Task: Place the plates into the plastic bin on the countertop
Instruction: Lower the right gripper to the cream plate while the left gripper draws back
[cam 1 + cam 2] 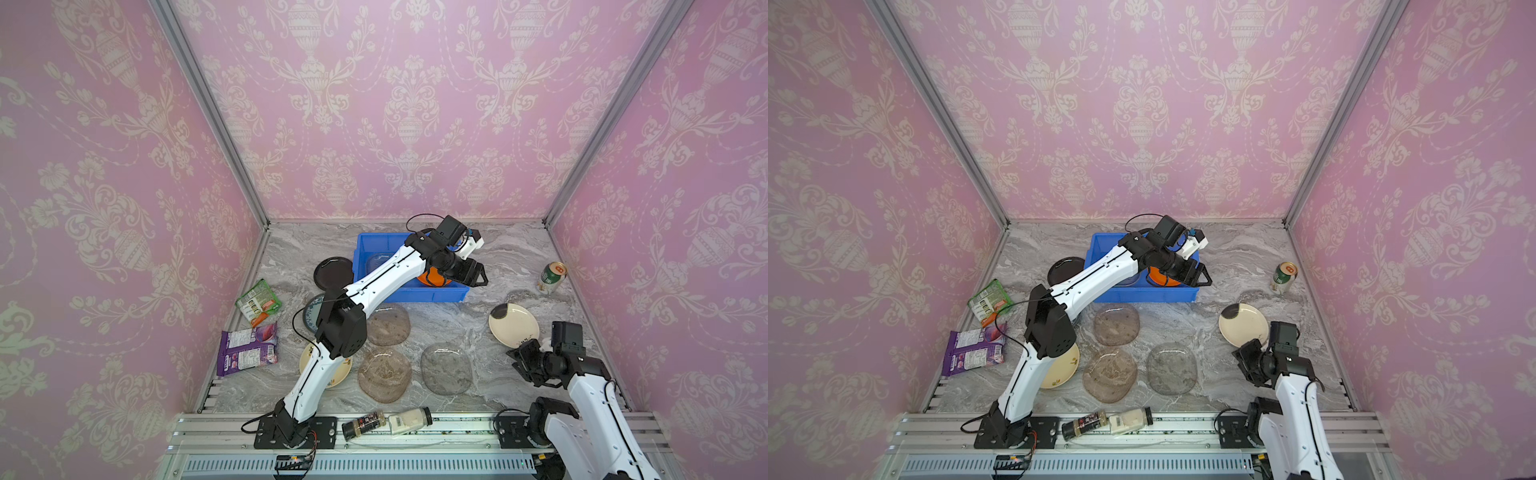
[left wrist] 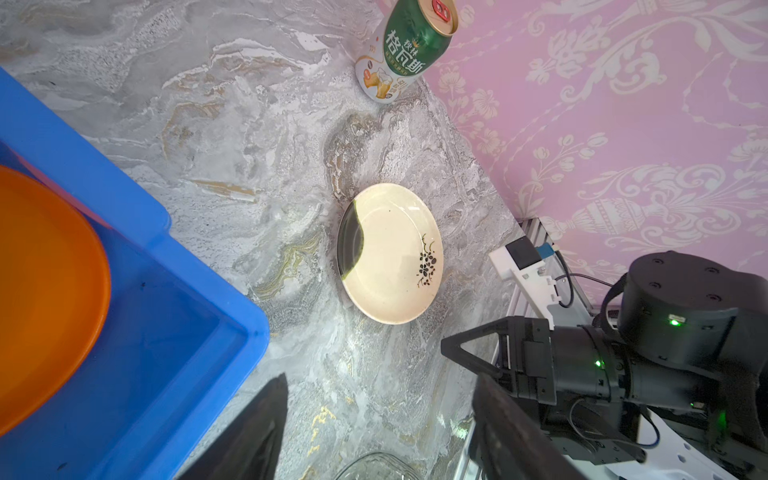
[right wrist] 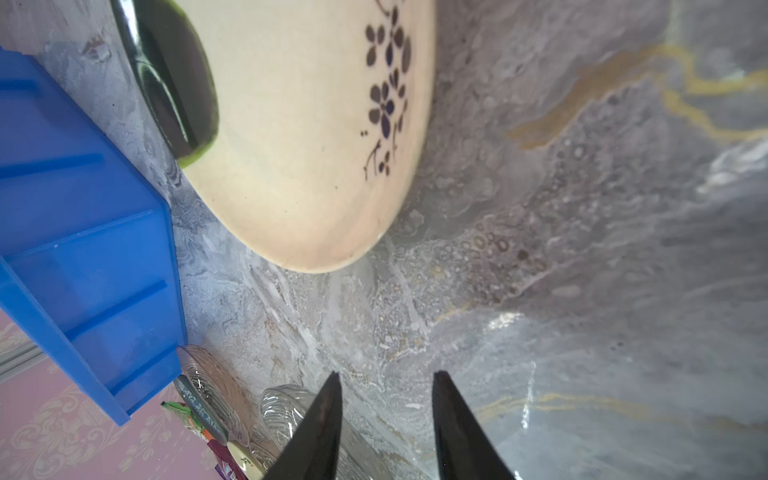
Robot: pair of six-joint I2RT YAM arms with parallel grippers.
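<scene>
The blue plastic bin (image 1: 436, 294) (image 1: 1142, 294) stands at the back of the marbled countertop (image 1: 478, 328). An orange plate (image 1: 432, 277) (image 2: 45, 291) and a clear plate (image 1: 378, 262) lie in it. My left gripper (image 1: 482, 277) (image 2: 380, 378) hangs open and empty above the bin's right end. A cream flowered plate (image 1: 513, 324) (image 2: 395, 253) (image 3: 299, 145) lies at the right. My right gripper (image 1: 515, 361) (image 3: 387, 374) is just in front of it, open with nothing between its fingers. Three translucent plates (image 1: 388, 324) (image 1: 384, 374) (image 1: 446, 368) lie mid-counter.
A black plate (image 1: 332, 272) sits left of the bin. A teal plate (image 1: 309, 311) and another cream plate (image 1: 307, 361) are partly hidden under the left arm. A green can (image 1: 552, 277) stands far right. Snack packets (image 1: 249, 349) lie left, two spice bottles (image 1: 386, 423) on the front rail.
</scene>
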